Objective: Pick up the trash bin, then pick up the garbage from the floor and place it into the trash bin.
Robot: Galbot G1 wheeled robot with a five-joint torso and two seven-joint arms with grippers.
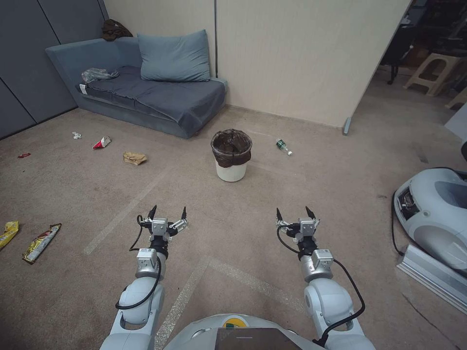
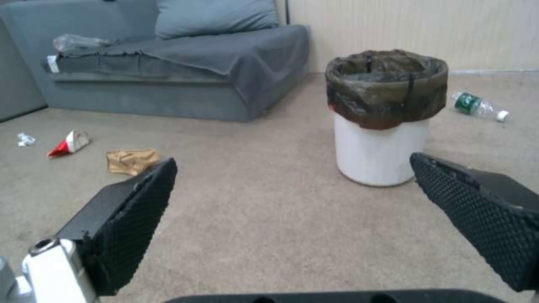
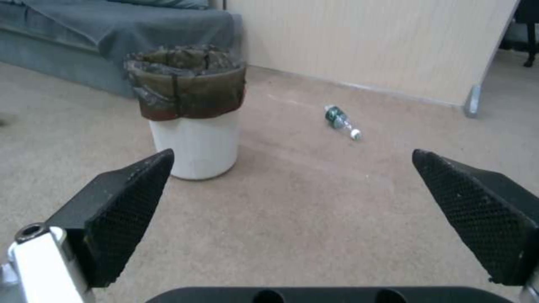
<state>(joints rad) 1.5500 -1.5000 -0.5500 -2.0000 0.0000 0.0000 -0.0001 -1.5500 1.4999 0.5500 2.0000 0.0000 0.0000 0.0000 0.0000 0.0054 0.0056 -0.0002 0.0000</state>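
Observation:
The trash bin (image 1: 231, 155) (image 2: 383, 115) (image 3: 191, 110), white with a dark brown liner over its rim, stands upright on the carpet ahead, in front of the sofa. Garbage lies scattered: a green bottle (image 1: 284, 146) (image 2: 478, 106) (image 3: 342, 120) to the bin's right, a brown paper bag (image 1: 134, 157) (image 2: 131, 160), a red-and-white cup (image 1: 101, 142) (image 2: 68, 143) and a white tissue wad (image 1: 76, 135) (image 2: 25, 139) to its left, yellow wrappers (image 1: 41, 242) at far left. My left gripper (image 1: 168, 212) (image 2: 292, 168) and right gripper (image 1: 295, 213) (image 3: 292, 164) hover open and empty, well short of the bin.
A grey sofa (image 1: 146, 92) with a cushion and a plastic bag stands against the back wall. A white-grey machine (image 1: 435, 214) with a black cable sits on the floor at right. A small red scrap (image 1: 24, 155) lies at far left. Open carpet lies between me and the bin.

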